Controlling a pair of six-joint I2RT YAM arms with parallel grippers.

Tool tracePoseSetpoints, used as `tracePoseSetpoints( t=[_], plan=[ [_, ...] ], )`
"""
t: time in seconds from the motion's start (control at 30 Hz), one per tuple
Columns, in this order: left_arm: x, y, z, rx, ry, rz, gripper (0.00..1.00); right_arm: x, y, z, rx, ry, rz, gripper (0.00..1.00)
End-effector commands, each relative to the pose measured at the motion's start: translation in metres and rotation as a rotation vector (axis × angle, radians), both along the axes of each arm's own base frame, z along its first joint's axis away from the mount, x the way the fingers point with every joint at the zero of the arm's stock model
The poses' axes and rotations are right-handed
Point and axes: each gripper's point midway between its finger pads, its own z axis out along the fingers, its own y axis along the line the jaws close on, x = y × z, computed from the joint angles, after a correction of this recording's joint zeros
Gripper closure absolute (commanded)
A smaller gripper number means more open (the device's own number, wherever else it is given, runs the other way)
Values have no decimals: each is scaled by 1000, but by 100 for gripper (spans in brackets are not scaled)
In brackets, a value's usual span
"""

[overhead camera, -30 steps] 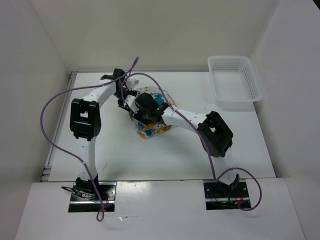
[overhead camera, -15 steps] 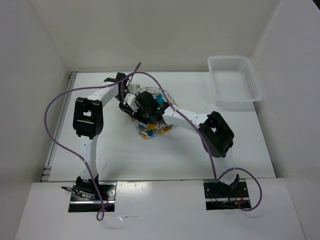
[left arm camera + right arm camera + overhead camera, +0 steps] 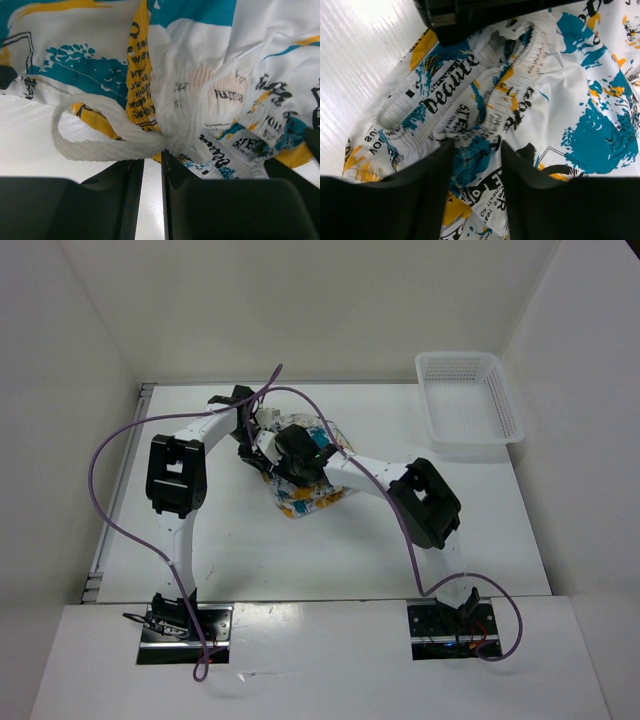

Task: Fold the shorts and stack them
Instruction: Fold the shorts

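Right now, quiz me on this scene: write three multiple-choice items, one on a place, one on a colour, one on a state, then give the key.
1. Where on the table does the white lattice basket stand?
A) far right corner
B) near left corner
C) between the arm bases

2. What colour is the drawstring of the shorts?
A) red
B) white
C) black

3. How do the shorts lie?
A) spread flat
B) folded in a neat stack
C) bunched in a heap

Key:
1 A, the top view shows the basket at the far right corner.
2 B, the left wrist view shows the drawstring as a white loop.
3 C, both wrist views show rumpled cloth and a gathered waistband.
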Motion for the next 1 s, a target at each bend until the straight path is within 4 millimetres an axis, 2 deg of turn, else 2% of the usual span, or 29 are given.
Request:
tracePoseSetpoints(
  t=[0.0, 0.03, 0.1, 0.13, 0.2, 0.23, 0.3, 0.43, 0.47, 0.57, 0.63, 0.67, 0.7, 0.73, 0.77, 0.8, 0.87, 0.9, 0.93, 0.97],
  plan=[
    [2, -3, 3, -5, -12, -9, 74, 4, 6, -3, 17, -3, 13, 58],
    [2, -3, 3, -5, -12, -9, 75, 2, 5, -10, 1, 11, 13, 67],
    [2, -3, 3, -5, -12, -9, 75, 3, 8, -7, 19, 14, 14, 78],
    [2, -3, 3, -5, -12, -9, 75, 3, 8, -7, 19, 14, 14, 87],
    [2, -3, 3, -5, -12, -9, 75, 1, 7, -8, 12, 20, 14, 96],
    [2, -3, 3, -5, -12, -9, 75, 2, 7, -2, 20, 13, 14, 100],
    [1, -3, -1, -4, -3, -9, 76, 0, 7, 1, 20, 13, 27, 100],
    [11, -5, 5, -9, -30, -9, 77, -8, 12, 29, 62, 25, 65, 100],
    [11, -5, 5, -9, -30, -9, 77, -12, 16, 44, 88, 21, 95, 100],
    [15, -5, 6, -11, -39, -9, 77, -20, 16, 60, 112, 31, 121, 100],
    [13, -5, 6, -9, -30, -9, 77, -26, 10, 51, 93, 52, 119, 100],
    [13, -5, 6, -9, -30, -9, 77, -24, 7, 47, 86, 47, 98, 90],
    [13, -5, 6, -9, -30, -9, 77, -23, 5, 45, 78, 39, 87, 75],
    [13, -5, 6, -9, -30, -9, 77, -21, 3, 43, 73, 32, 78, 66],
    [13, -5, 6, -9, -30, -9, 77, -22, -1, 33, 48, 38, 78, 63],
    [13, -5, 6, -9, -30, -9, 77, -19, -1, 34, 44, 22, 78, 57],
    [13, -5, 6, -9, -30, -9, 77, -18, 0, 23, 32, 34, 77, 55],
    [10, -4, 3, -7, -21, -9, 77, -18, 0, 23, 32, 34, 77, 49],
    [10, -4, 3, -7, -21, -9, 77, -15, -3, 16, 23, 44, 68, 46],
    [10, -4, 3, -7, -21, -9, 77, -12, -4, 17, 20, 28, 68, 45]
  ],
)
